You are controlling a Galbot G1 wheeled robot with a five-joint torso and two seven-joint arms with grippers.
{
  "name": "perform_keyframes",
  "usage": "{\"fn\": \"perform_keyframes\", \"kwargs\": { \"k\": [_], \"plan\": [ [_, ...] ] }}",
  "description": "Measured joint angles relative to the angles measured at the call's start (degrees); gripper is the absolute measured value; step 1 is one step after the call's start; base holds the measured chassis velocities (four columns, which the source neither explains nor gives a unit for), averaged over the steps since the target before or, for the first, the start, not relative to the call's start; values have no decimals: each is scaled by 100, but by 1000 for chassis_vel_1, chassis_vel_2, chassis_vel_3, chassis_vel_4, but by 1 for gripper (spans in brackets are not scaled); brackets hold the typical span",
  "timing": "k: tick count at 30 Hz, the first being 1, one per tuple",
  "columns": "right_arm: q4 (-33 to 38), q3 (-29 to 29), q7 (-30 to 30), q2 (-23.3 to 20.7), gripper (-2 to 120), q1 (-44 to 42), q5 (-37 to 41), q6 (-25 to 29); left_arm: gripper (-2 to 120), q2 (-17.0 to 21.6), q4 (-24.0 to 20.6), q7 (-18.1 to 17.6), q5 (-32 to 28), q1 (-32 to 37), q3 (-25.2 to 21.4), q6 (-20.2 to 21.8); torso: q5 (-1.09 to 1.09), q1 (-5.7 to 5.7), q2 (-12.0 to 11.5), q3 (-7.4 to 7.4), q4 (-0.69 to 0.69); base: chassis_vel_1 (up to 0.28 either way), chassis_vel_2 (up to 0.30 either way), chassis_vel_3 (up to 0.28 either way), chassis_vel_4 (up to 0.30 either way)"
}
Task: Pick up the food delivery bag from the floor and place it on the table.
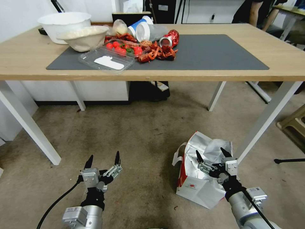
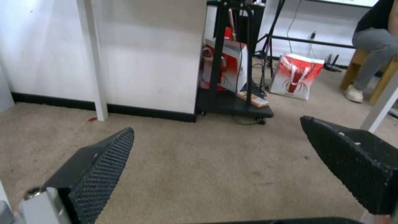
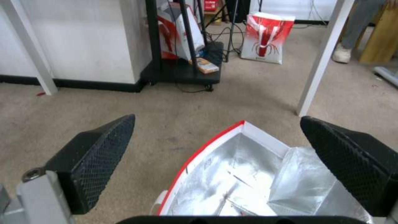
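Observation:
The food delivery bag (image 1: 197, 186) stands on the floor (image 1: 139, 136) near the table's right front leg, white with a red side panel, a small red logo and an open mouth showing silver foil lining (image 3: 232, 177). My right gripper (image 1: 213, 155) hovers open just above that mouth, fingers apart with nothing between them. My left gripper (image 1: 102, 159) is open over bare floor to the left of the bag, holding nothing. The table (image 1: 28, 60) has a light-wood top, white angled legs and a dark grey mat (image 1: 209, 54).
The mat's left half carries white bowls (image 1: 63, 24), a clear tray of tomatoes (image 1: 117, 52), cups and crayfish shells. White table legs (image 1: 267, 119) stand close to the bag. Another red-and-white bag (image 3: 265, 39) and a black cart (image 3: 182, 71) sit beyond. A stool (image 1: 294, 122) is at right.

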Motion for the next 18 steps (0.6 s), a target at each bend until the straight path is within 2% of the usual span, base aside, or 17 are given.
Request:
{"fn": "perform_keyframes", "kwargs": {
  "k": [18],
  "plan": [
    [-18,-14,4,34,100,-8,-9,1,100,0,82,-18,-22,-55,2,-2,0,-43,-409,-366,0,0,0,0,0]
  ]
}}
